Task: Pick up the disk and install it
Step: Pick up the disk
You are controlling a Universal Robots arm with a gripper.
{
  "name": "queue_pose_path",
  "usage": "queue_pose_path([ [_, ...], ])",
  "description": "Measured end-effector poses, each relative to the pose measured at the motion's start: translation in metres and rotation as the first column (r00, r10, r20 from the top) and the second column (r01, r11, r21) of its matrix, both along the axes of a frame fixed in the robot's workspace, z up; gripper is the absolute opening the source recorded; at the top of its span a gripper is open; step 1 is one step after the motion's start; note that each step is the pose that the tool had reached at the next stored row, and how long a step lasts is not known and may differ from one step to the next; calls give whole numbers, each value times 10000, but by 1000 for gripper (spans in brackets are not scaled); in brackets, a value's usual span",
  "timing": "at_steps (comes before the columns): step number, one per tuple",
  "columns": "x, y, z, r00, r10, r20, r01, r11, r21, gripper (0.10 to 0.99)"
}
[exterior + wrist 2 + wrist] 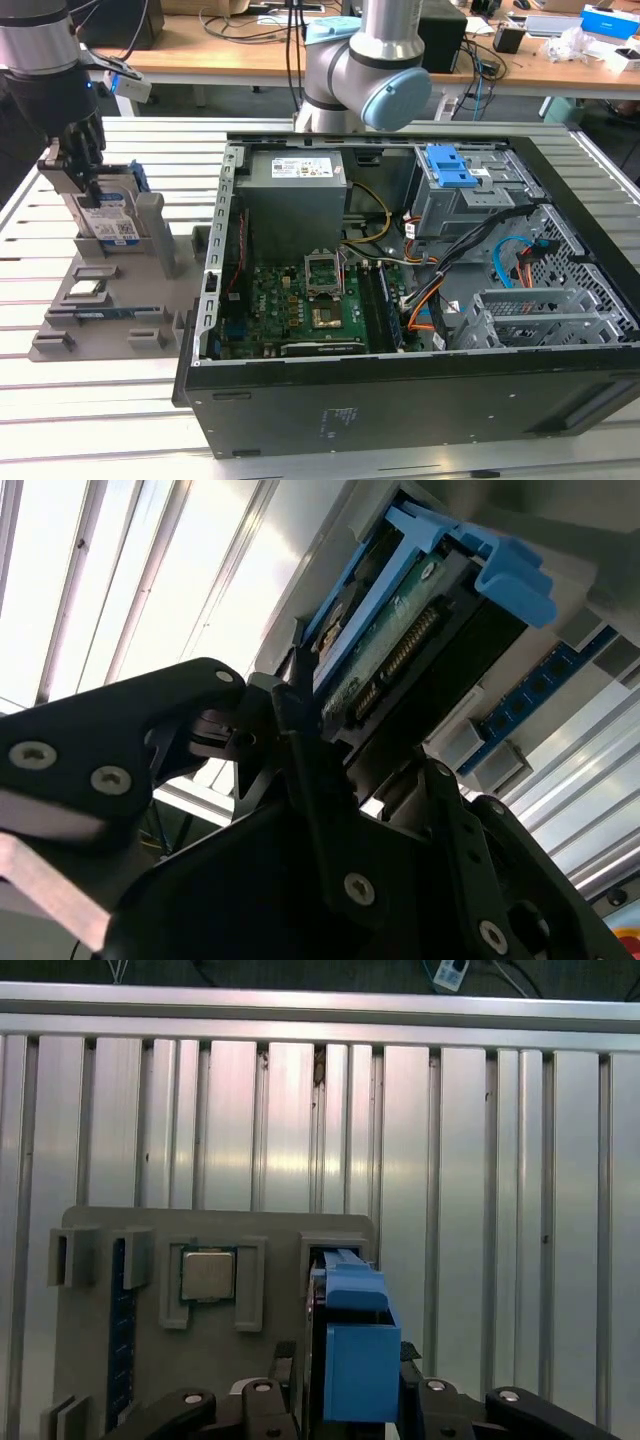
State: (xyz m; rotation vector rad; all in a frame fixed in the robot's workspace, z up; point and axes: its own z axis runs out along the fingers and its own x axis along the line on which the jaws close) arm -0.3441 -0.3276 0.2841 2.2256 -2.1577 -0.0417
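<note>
The disk (108, 218) stands on edge in a slot of the grey holder (150, 290) at the exterior view's left, its blue-and-white label and blue carrier bracket showing. My gripper (85, 172) comes down on its top from above, one finger on each side of it. In the first wrist view the blue bracket of the disk (355, 1345) sits loosely between the black fingers (285, 1375) of the gripper (355, 1400). The second wrist view shows the disk (400, 645) edge-on, green circuit board and connector visible, with a fingertip (297, 695) beside it. The gripper is still part open around the disk, which is still seated in the slot.
The grey holder also carries a processor chip (207, 1275) and a thin memory stick (100, 312). The open computer case (400, 400) lies at the exterior view's right, with a grey drive cage topped by a blue latch (448, 165). The arm's base (365, 70) stands behind the case.
</note>
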Motion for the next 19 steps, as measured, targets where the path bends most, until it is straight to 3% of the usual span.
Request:
queue_pose_path([
  [8, -17, 1, -1, 10000, -1, 0, 1, 10000, 0, 478],
  [9, -17, 0, -2, 10000, -1, 0, 1, 10000, 0, 463],
  [10, -17, 0, -2, 10000, -1, 0, 1, 10000, 1, 365],
  [19, -19, 0, -3, 10000, -1, 0, 1, 10000, 0, 365],
])
